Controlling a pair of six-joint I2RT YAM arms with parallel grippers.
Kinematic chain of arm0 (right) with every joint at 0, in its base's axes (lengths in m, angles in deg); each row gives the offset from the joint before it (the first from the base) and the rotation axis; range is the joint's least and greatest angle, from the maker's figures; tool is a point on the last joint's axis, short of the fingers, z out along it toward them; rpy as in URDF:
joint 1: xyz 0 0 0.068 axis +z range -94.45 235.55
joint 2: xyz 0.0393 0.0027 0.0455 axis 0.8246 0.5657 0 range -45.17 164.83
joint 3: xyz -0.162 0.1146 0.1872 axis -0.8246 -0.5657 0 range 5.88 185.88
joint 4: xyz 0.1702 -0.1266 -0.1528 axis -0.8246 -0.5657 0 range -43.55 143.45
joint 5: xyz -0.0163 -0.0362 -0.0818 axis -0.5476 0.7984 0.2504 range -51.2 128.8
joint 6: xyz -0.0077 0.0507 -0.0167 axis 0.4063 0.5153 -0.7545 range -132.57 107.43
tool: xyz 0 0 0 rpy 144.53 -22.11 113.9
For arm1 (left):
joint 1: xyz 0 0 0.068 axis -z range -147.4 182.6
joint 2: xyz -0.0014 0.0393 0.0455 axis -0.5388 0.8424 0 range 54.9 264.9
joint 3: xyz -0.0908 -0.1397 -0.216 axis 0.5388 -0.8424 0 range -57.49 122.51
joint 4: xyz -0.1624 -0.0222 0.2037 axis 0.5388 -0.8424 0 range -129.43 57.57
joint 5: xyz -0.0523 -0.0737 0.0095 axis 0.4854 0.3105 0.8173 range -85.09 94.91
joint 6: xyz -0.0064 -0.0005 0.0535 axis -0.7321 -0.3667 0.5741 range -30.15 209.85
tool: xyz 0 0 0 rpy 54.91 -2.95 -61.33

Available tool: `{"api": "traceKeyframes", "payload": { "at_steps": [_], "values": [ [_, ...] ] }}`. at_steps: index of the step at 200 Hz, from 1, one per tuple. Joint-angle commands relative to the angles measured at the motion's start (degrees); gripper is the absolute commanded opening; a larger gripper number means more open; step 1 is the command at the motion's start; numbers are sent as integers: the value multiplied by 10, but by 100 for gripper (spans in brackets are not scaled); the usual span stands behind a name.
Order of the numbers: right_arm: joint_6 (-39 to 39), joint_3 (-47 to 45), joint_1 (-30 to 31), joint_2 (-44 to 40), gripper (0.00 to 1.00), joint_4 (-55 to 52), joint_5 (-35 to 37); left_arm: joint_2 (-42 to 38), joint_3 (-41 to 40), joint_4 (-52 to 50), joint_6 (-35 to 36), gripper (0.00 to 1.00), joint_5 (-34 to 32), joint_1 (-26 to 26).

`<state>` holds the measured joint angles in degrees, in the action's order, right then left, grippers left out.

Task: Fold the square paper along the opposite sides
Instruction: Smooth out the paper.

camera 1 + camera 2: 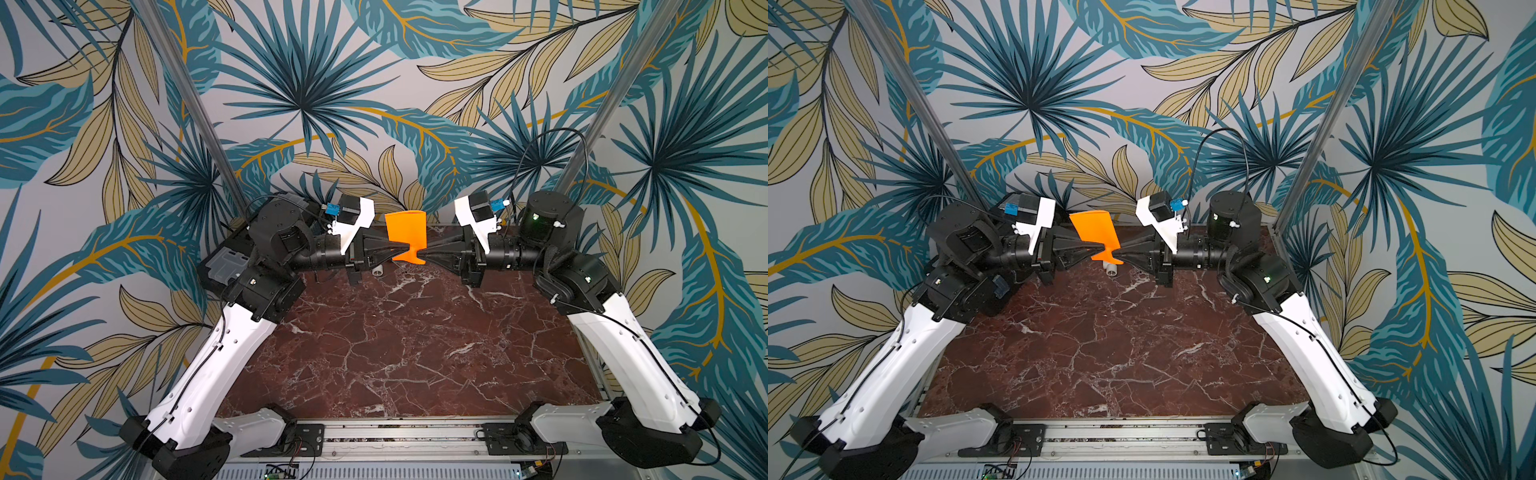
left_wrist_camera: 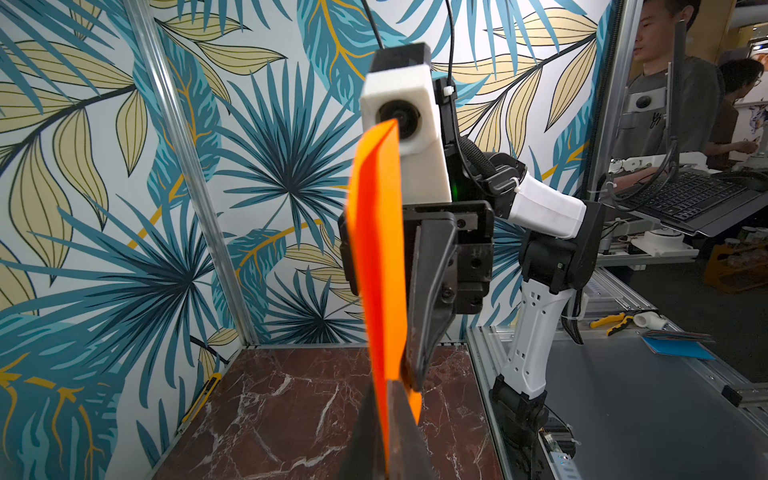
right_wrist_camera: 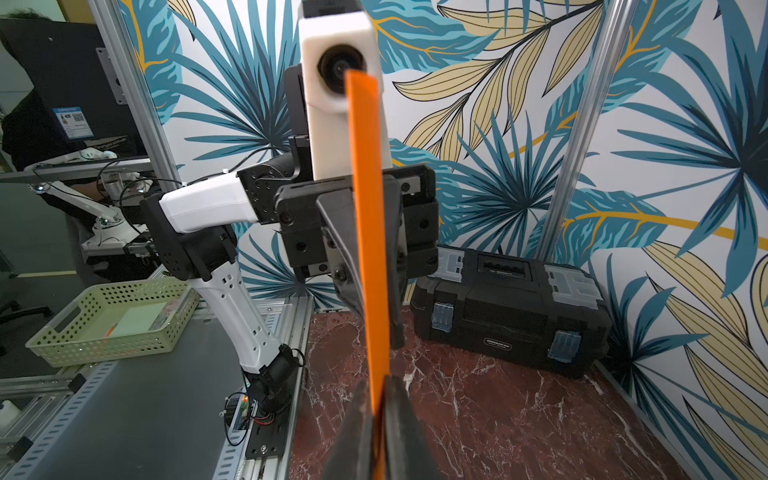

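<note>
Midair: thin bright-orange square paper [image 1: 406,228] stands upright; left gripper [image 1: 402,250] and right gripper [image 1: 419,252] both pinch it, likely pressing the crease.

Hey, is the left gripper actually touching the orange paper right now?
Touching. The left wrist view shows the orange paper running straight down into the left gripper. It is pinched between the shut jaws, with no gap on either side.

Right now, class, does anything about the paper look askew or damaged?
Yes. The square paper stands on edge in the air, off the table. The left gripper and right gripper meet on it from opposite sides, squeezing a narrow waist near its lower end.
</note>
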<state>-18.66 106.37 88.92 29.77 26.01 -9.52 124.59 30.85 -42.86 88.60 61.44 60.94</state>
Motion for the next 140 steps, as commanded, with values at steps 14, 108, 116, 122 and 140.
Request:
{"api": "traceKeyframes", "payload": {
  "at_steps": [14, 108, 116, 122, 140],
  "values": [
    [-8, -20, -1, -13, 8, -3, -3, -11, 4, 10, 3, 0, -7, -1],
    [-19, -44, 0, -24, 0, -9, 29, -14, 4, 9, 4, 0, -8, -2],
    [-19, -43, -1, -24, 0, -9, 29, -15, 4, 9, 4, 0, -8, -1],
    [-19, -43, -1, -24, 3, -9, 29, -14, 4, 9, 5, 0, -8, -1],
    [-21, -48, 0, -26, 21, -9, 32, -14, 4, 9, 4, 0, -9, -1]
  ]
}}
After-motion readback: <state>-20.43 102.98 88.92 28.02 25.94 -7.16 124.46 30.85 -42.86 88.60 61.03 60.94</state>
